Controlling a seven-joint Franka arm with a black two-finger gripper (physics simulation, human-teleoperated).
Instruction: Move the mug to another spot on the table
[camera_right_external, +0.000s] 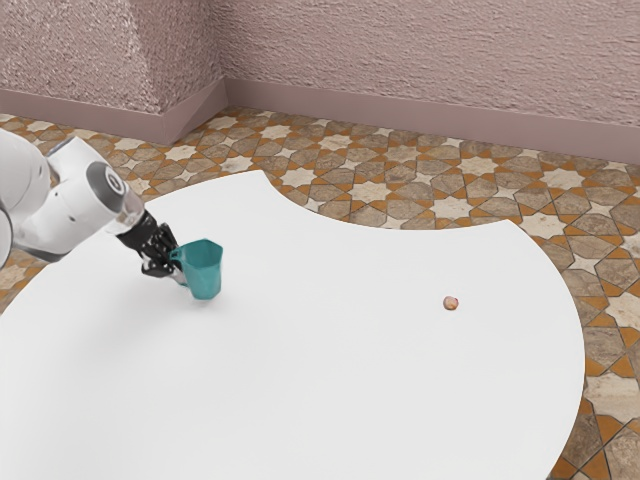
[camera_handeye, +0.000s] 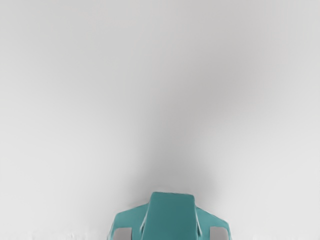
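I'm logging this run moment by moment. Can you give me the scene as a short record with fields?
surface: white table over a patterned tile floor
target: teal mug, upright, toward the exterior view's left
gripper: black fingers at the mug's side nearest the arm
wrist view: part of the mug just under the hand, bare table ahead
other item: small brownish lump, well apart from the mug, toward the exterior view's right
mug lifted: cannot tell
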